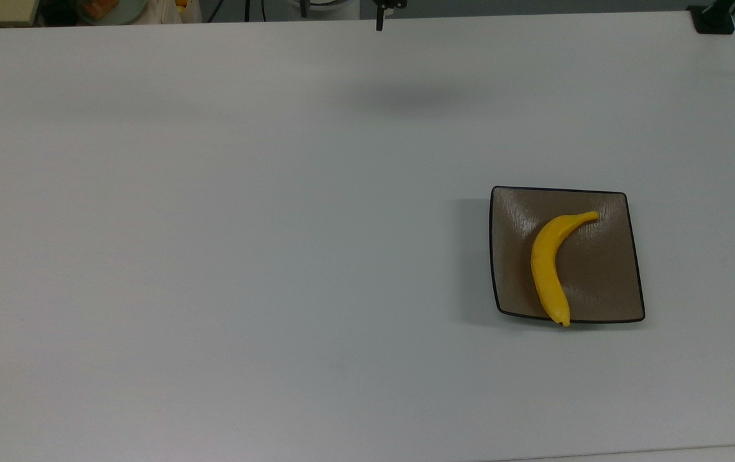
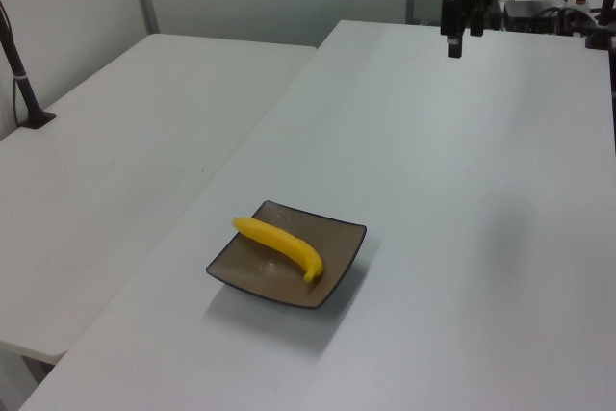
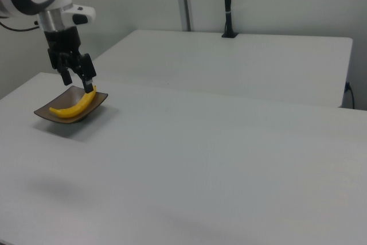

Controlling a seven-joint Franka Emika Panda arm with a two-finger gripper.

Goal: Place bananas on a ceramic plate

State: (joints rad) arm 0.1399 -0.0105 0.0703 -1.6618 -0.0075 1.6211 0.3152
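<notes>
Open white table, one obstacle

We see only the square brown ceramic plate (image 1: 605, 282) carrying the yellow banana (image 1: 548, 269) at the top view's right.

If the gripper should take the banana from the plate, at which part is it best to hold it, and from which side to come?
Probably the thick middle of the banana, coming straight down from above. It lies flat and curved across the plate, whose raised rim blocks a sideways approach. The fingers should straddle its narrow width; its lower tip overhangs the rim and tapers, so it is less secure.
</notes>
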